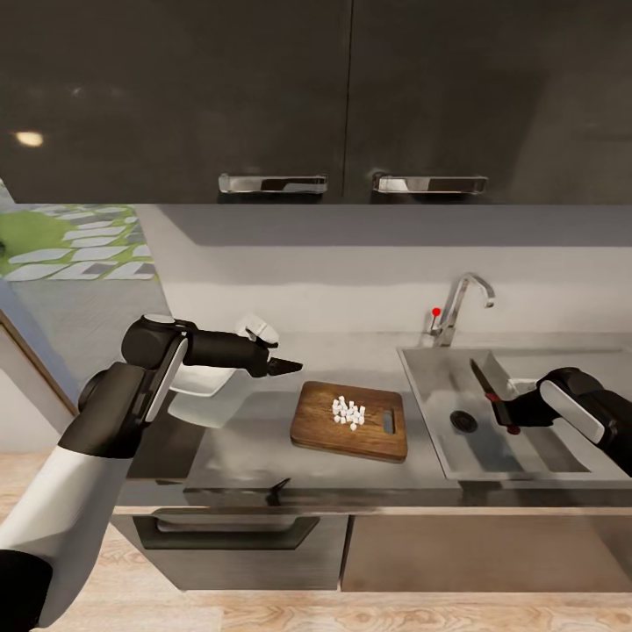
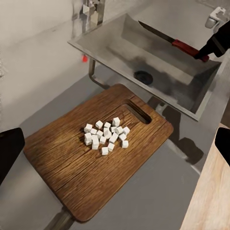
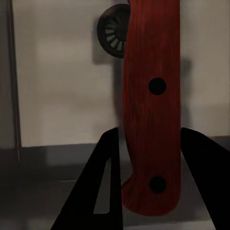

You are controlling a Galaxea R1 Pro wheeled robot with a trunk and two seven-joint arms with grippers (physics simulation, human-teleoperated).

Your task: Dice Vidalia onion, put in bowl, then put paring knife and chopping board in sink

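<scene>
Pinching reddish-handled, dark-bladed paring knife [image 1: 491,395] in right gripper [image 1: 518,412] over rectangular steel sink [image 1: 430,412]; left gripper [image 1: 285,365] spread beside sink-adjacent dark wooden chopping board [image 1: 320,426] bearing white diced onion [image 1: 348,412].

The chopping board [image 2: 96,158] is dark-brown wood with plain grain, matt. The sink [image 1: 430,386] looks like brushed steel, its tap [image 1: 463,303] polished chrome. The desk [image 1: 237,439] is glossy grey and reflective. The paring knife [image 3: 151,105] handle is smooth reddish wood with dark rivets.
</scene>
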